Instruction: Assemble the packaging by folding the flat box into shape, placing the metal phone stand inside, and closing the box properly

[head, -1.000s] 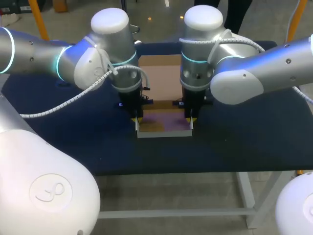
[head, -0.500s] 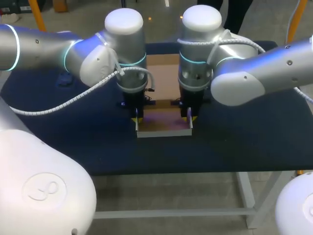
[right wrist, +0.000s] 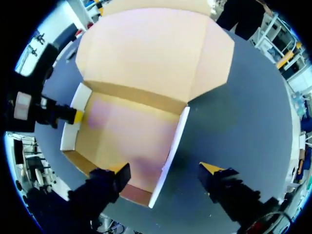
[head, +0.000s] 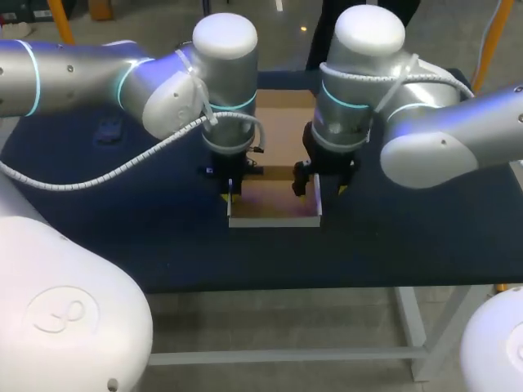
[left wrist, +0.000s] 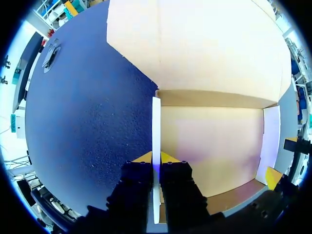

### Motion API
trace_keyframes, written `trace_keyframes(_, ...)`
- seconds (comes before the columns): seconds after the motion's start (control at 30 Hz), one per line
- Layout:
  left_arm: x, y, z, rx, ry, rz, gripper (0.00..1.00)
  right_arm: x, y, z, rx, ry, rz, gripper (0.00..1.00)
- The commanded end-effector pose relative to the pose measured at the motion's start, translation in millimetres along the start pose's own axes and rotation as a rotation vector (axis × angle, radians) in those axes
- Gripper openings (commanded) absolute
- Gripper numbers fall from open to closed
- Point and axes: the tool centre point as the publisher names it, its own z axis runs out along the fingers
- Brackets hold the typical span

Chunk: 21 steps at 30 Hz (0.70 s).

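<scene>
Sitting mid-table [head: 147,237], the box [head: 274,204] is half folded: side walls up, lid flap [head: 282,135] lying flat behind. The left claw [left wrist: 156,157] is clamped on the left wall [left wrist: 156,122] (one finger each side, both touching). The right claw [right wrist: 165,169] is spread wide, straddling the right wall [right wrist: 175,141], neither finger on it. A small dark object [head: 108,129] lies well apart, far left.

robotics lab bench is indicated. two grey-and-white jointed arms, left arm [head: 82,77] and right arm [head: 458,131], are stationed at a table [head: 98,245] covered in dark blue cloth and carried on a white metal frame [head: 286,357]. a white ribbed cable [head: 90,180] is routed along the left arm. a cardboard box [head: 274,214] is laid between them.
</scene>
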Motion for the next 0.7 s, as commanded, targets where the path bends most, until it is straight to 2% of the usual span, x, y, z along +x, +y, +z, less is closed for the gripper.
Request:
trace_keyframes(0.03, 0.6, 0.1, -2.1, 0.008, -0.059, -0.002, 0.0, -14.0, -23.4, -23.5, -0.117, 0.094, -0.094, 1.0)
trace_keyframes(0.4, -5.7, 0.6, -1.4, 0.017, -0.043, 0.001, 0.0, -26.5, -38.1, -53.2, -0.247, 0.195, -0.33, 1.0)
trace_keyframes(0.7, -9.4, 0.2, -0.7, 0.018, -0.029, 0.001, 0.0, -37.5, -52.3, -68.8, -0.332, 0.263, -0.474, 1.0)
